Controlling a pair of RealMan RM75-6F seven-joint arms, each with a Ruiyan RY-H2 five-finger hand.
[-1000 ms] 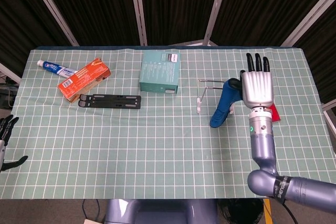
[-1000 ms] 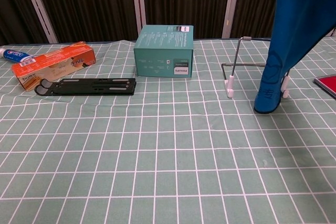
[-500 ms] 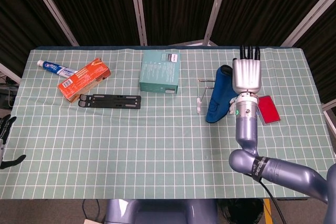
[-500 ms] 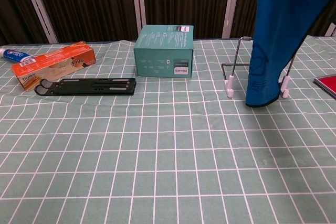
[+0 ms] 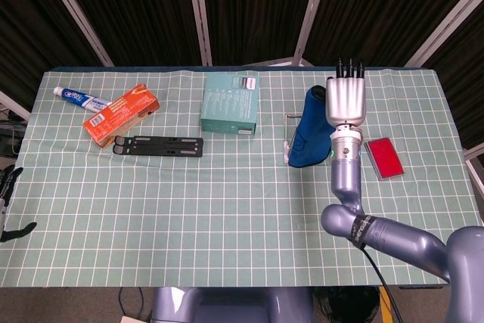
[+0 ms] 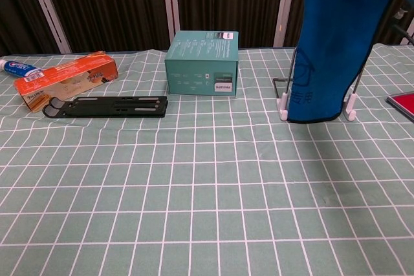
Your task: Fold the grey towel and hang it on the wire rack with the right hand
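Fingers of right hand point away from the robot, holding the towel's top edge; grip contact itself hidden behind the hand.

Towel appears blue, hangs long and vertical from the right hand, in front of the wire rack; lower hem near the table, level with the rack's white feet. Whether it touches the rack: cannot tell. Left hand low at the table's left edge, holding nothing, fingers apart. Teal box, black stand, orange carton, toothpaste tube to the left; red card right of the arm.
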